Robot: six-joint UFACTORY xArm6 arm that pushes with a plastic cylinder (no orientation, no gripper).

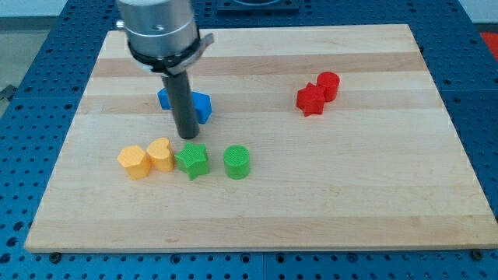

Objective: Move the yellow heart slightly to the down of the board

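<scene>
The yellow heart lies at the lower left of the wooden board, between a yellow hexagon-like block on its left and a green star on its right, touching both or nearly so. My tip stands just above the green star and up-right of the yellow heart, a short gap from it. The rod rises to the view's top and hides part of a blue block behind it.
A green cylinder sits right of the green star. A red star and a red cylinder touch each other at the upper right. The board's bottom edge runs below the row of blocks.
</scene>
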